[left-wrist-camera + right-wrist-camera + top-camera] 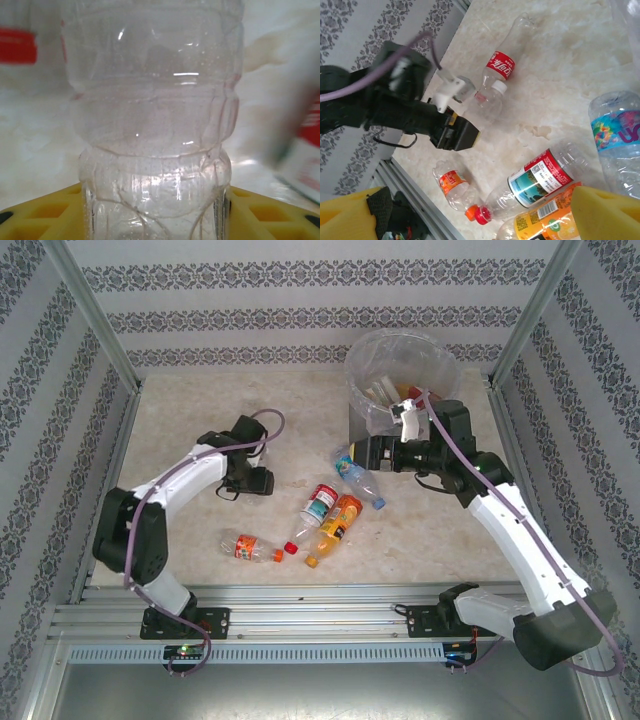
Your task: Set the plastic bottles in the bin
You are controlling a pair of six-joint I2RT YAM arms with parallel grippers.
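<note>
The bin at the back right corner of the counter holds several plastic bottles; five loose bottles lie mid-counter. The left end effector seemingly clamps a clear bottle; the right end effector gapes wide.

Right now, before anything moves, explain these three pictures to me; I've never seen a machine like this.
Two robot arms are bolted at the near edge of a table. One picture looks down from above; the other two come from a camera on each wrist. The left pincer has a clear bottle between its yellow fingers; whether it grips firmly I cannot tell. The right pincer is open and empty, near the bin. Other bottles, like the orange bottle, lie loose on the table.
</note>
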